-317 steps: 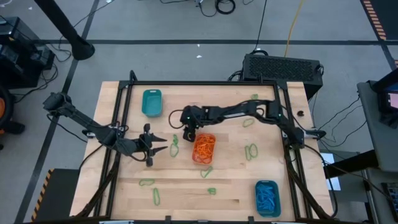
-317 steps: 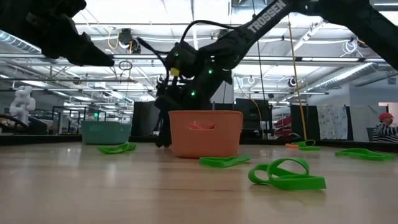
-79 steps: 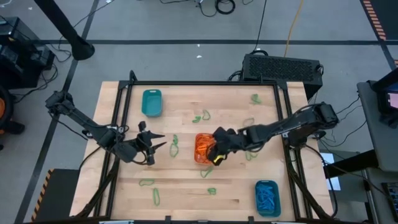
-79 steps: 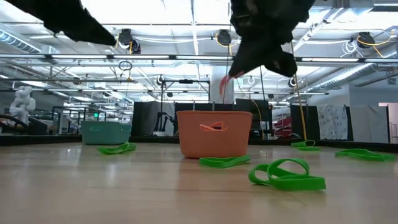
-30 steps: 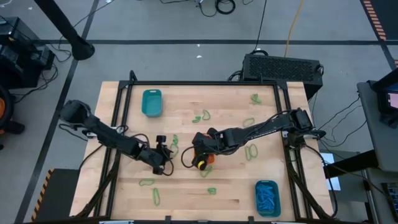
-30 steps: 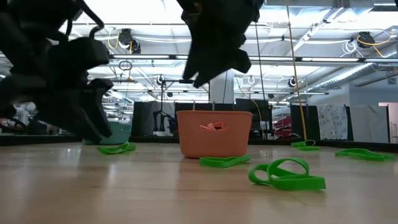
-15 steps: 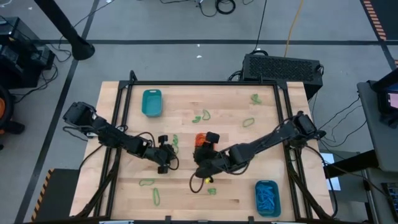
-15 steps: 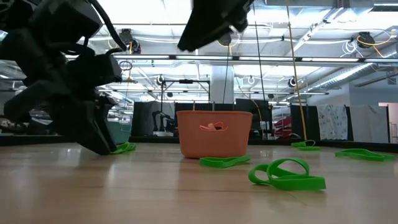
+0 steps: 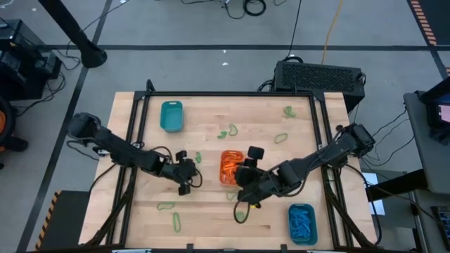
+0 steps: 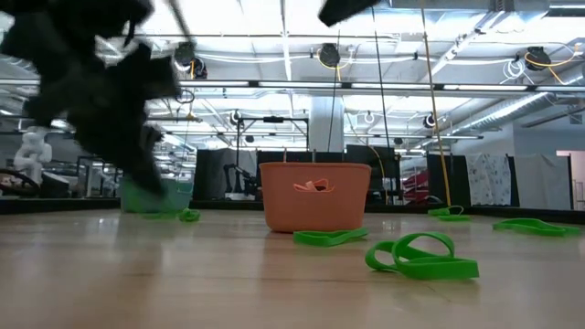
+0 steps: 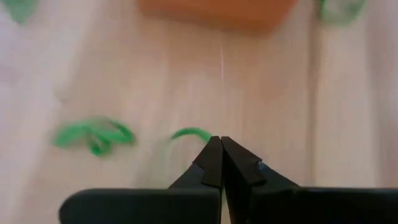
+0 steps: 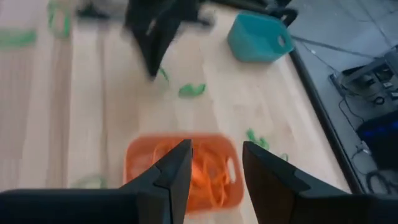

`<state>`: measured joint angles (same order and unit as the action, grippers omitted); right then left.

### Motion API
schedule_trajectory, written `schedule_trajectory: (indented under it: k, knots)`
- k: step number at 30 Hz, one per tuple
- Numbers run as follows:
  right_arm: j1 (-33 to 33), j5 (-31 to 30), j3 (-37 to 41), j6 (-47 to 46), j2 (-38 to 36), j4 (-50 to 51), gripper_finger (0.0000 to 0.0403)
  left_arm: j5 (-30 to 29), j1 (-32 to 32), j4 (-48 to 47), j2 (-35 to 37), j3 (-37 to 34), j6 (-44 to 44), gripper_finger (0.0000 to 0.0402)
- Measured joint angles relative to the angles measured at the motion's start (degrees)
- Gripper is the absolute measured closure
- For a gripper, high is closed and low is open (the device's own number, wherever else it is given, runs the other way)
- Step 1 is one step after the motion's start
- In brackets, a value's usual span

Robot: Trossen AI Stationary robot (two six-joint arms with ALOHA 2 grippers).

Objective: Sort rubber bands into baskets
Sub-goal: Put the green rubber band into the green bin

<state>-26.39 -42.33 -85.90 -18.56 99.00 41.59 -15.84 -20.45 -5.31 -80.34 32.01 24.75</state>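
Green rubber band [image 11: 189,132] sits right at the tips of the left gripper [image 11: 216,144], near the middle of the surface [image 9: 211,218], just beside the orange basket [image 9: 230,167]. The fingers are pressed together, and whether they've trapped the loop I can't tell. Best play: lift slowly, check it comes along, then carry it to the teal basket [image 9: 171,116] by the far-left corner. The right gripper [image 12: 211,163] hangs open over the orange basket, holding nothing.
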Motion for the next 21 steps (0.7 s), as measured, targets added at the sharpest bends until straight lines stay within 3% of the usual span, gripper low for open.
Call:
schedule_trajectory:
  k: [9,13,21]
  knots:
    - [-0.8,-1.6,5.1,3.0,0.0,2.4,0.0268,-10.5,4.2,-22.1,16.2,7.5,0.0,0.04]
    - [1.7,-0.4,8.7,6.4,0.0,-5.9,0.0268,-12.7,10.1,-27.9,22.0,7.8,0.0,0.04]
    - [9.7,18.2,16.6,18.3,0.0,-29.2,0.0268,-11.7,29.0,-35.5,25.9,7.7,-3.7,0.04]
